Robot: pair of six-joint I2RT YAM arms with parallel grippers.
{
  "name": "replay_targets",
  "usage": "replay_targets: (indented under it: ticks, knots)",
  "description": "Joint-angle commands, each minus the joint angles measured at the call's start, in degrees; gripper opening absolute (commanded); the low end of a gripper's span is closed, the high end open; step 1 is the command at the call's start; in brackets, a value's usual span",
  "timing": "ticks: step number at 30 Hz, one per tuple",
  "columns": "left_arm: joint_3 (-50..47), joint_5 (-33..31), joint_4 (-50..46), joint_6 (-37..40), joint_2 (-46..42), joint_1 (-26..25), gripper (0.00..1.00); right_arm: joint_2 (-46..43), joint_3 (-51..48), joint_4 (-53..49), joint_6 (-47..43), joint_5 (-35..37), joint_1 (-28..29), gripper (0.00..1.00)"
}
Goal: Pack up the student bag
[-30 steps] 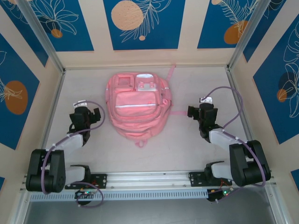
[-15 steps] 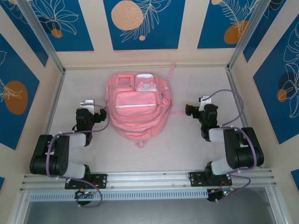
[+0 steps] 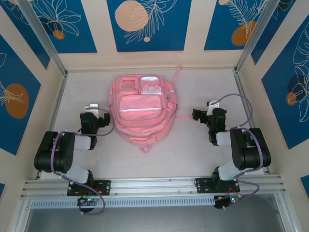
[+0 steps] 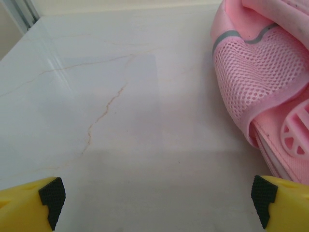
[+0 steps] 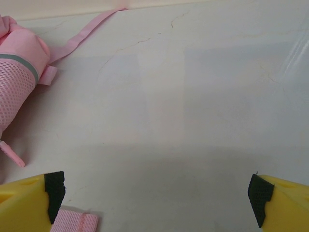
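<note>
Nearest you, a grooved aluminium rail (image 3: 154, 184) runs across the table's front edge and carries both arm bases; beyond it the table (image 3: 193, 154) is a pale, marble-look surface with thin brownish veins, bare around the arms. Aluminium frame posts (image 3: 46, 41) rise at the two far corners; the cream walls behind and beside them carry blue panels (image 3: 145, 24) with orange discs and white leaf outlines.

Your left gripper (image 4: 157, 205) hangs low over the table with its jaws wide apart; its yellow fingers (image 4: 26, 205) with black pads sit at the two bottom corners of the left wrist view, with only bare tabletop between them; it holds nothing and touches nothing. Just to its right lies the student bag (image 3: 142, 113), its pink mesh side pocket (image 4: 251, 82) close beside the right-hand finger but apart from it.

Your right gripper (image 5: 157, 193) is likewise spread wide and empty over the table; a short end of pink webbing (image 5: 75, 221) lies just beside its left-hand finger, though you cannot tell whether the two touch. The bag's other side is off to the left in that view.

The bag lies flat in the middle of the table between the two grippers, front pockets and white patches facing up; one pink strap (image 3: 177, 75) trails from its far right corner to the back wall.
</note>
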Motion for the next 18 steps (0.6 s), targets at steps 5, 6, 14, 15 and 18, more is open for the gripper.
replay_targets:
  ticks: [5, 6, 14, 15, 18]
  knots:
    - [2.65, 3.40, -1.29, 3.02, 0.26, -0.78, 1.00, 0.12, 1.22, 2.05, 0.40, -1.08, -0.24, 0.99]
    - [2.69, 3.50, -1.36, 3.03, 0.17, -0.71, 1.00, 0.12, 1.21, 2.05, 0.40, -1.07, -0.27, 0.99]
    - [2.82, 3.32, -1.55, 3.01, 0.35, -0.80, 1.00, 0.14, 1.24, 2.11, 0.40, -1.07, -0.25, 0.99]
    - [2.90, 3.13, -1.55, 2.94, 0.38, -0.76, 1.00, 0.12, 1.27, 2.11, 0.40, -1.06, -0.22, 0.99]
    - [2.64, 2.71, -1.16, 2.83, 0.28, -0.76, 1.00, 0.12, 1.20, 2.16, 0.40, -1.04, -0.24, 0.99]
